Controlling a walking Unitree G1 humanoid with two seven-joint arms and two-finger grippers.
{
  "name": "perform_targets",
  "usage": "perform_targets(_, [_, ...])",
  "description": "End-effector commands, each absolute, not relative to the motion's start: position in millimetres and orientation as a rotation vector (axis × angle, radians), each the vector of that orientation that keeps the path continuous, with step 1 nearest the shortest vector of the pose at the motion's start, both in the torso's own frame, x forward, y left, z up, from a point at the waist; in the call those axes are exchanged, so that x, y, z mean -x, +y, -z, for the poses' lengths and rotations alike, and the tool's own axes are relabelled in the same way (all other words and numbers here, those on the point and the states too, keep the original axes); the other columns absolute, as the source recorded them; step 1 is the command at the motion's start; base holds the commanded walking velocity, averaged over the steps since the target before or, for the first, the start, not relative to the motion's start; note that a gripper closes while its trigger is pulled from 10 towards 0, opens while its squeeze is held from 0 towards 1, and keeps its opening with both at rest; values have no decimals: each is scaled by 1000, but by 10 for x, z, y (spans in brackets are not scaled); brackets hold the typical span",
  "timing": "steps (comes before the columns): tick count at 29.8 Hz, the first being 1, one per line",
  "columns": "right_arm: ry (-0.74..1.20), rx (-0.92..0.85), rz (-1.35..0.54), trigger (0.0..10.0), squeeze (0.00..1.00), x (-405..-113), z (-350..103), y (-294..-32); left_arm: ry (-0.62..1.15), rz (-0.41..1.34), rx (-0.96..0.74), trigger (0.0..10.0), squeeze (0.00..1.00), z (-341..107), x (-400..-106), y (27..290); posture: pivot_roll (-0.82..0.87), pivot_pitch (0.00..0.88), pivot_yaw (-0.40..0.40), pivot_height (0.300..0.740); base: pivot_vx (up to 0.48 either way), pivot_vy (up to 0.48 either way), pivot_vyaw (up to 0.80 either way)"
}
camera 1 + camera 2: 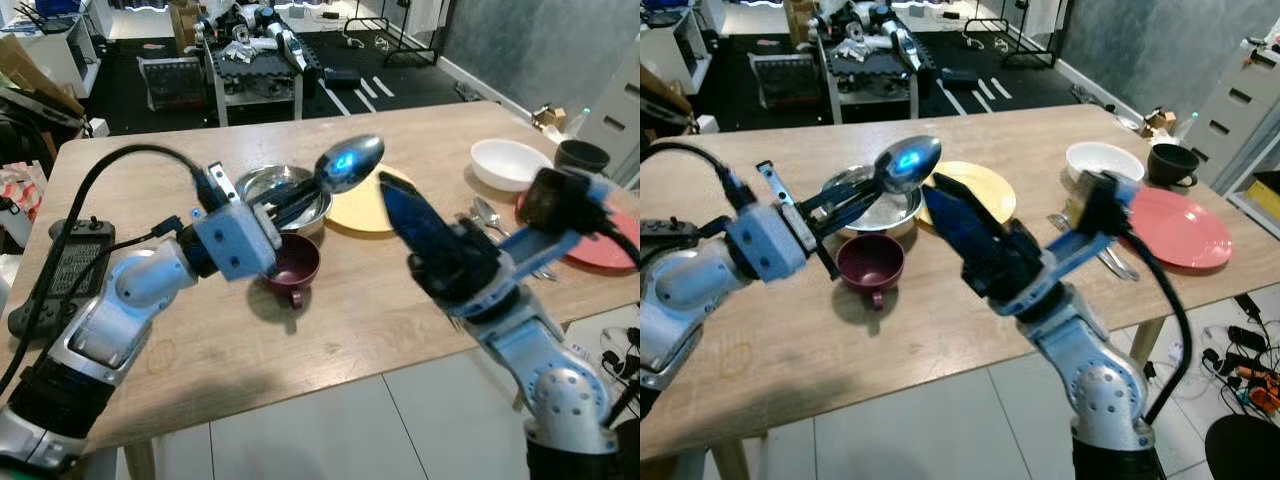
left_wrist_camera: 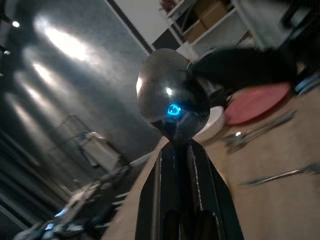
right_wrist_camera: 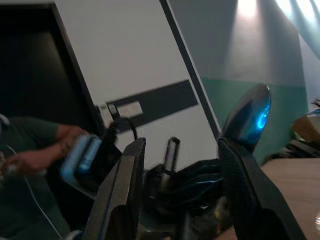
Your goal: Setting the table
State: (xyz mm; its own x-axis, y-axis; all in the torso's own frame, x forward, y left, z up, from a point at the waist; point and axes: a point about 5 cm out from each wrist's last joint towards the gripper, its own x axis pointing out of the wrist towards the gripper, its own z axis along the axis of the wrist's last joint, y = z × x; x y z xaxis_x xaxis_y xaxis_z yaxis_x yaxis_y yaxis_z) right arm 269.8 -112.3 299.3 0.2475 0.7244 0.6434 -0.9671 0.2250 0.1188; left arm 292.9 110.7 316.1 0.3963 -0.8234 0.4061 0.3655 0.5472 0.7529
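My left gripper (image 1: 300, 203) pinches the handle of a spoon (image 1: 348, 163) held in the air above the steel bowl (image 1: 262, 185), its long axis tilted and its bowl pointing up toward the yellow plate (image 1: 368, 208), while my right gripper (image 3: 182, 165) hovers just beside the spoon, fingers spread wide.

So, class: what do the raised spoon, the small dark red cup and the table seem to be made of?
Spoon, held in the left end effector: apparently polished metal, since its bowl mirrors a blue light. Cup: matte maroon, probably plastic, though glazed ceramic cannot be ruled out. Table: pale wood or wood-look laminate, with faint grain and a dull sheen.
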Motion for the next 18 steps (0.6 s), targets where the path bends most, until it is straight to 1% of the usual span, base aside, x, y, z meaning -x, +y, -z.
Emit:
perform_targets(1, [-509, -502, -1213, 10000, 0, -2724, -2990, -1127, -876, 846, -610, 10000, 0, -3185, -2874, 1050, 127, 143, 64, 740, 0, 0, 0])
perform_targets(7, [-464, -459, -1175, 10000, 0, -2785, -2894, -1177, -926, 783, -618, 10000, 0, -3305, -2838, 1064, 130, 145, 62, 740, 0, 0, 0])
perform_targets(11, [-438, -436, -1195, 10000, 0, -2767, -2839, -1215, -926, 733, -617, 10000, 0, -3390, -2843, 1120, 130, 145, 62, 740, 0, 0, 0])
perform_targets(15, [-429, -424, -1191, 10000, 0, -2783, -2813, -1256, -900, 782, -620, 10000, 0, -3376, -2793, 1114, 131, 146, 60, 740, 0, 0, 0])
perform_targets(16, [-437, -425, -1183, 10000, 0, -2802, -2827, -1287, -840, 867, -617, 10000, 0, -3286, -2747, 1085, 133, 147, 61, 740, 0, 0, 0])
perform_targets(17, [-437, -425, -1183, 10000, 0, -2802, -2827, -1287, -840, 867, -617, 10000, 0, -3286, -2747, 1085, 133, 147, 61, 740, 0, 0, 0])
perform_targets(18, [-447, -427, -1182, 10000, 0, -2806, -2846, -1304, -794, 923, -616, 10000, 0, -3228, -2726, 1072, 133, 147, 61, 740, 0, 0, 0])
